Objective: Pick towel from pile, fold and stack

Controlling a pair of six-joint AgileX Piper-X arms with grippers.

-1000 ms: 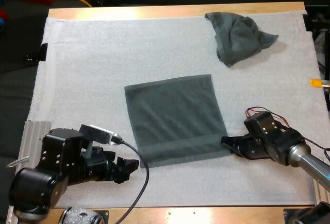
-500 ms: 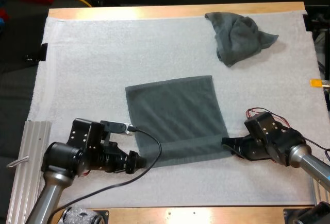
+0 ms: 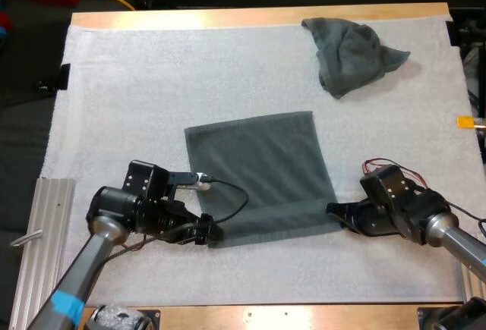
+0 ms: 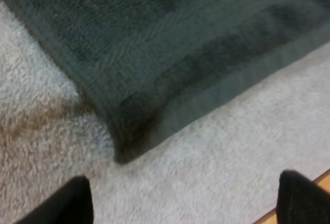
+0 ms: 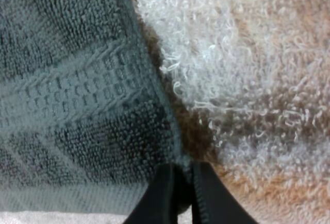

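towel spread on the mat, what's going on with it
The flat towel lies spread on the white mat. The right gripper is shut on its near right corner. The left gripper is open just short of the near left corner, clear of the cloth. A crumpled towel sits at the mat's far right.

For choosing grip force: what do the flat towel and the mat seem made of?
The flat towel: likely terry cloth, matte grey-green, woven band near its edge. The mat: seemingly white looped pile; curly loops show beside the towel's corner.
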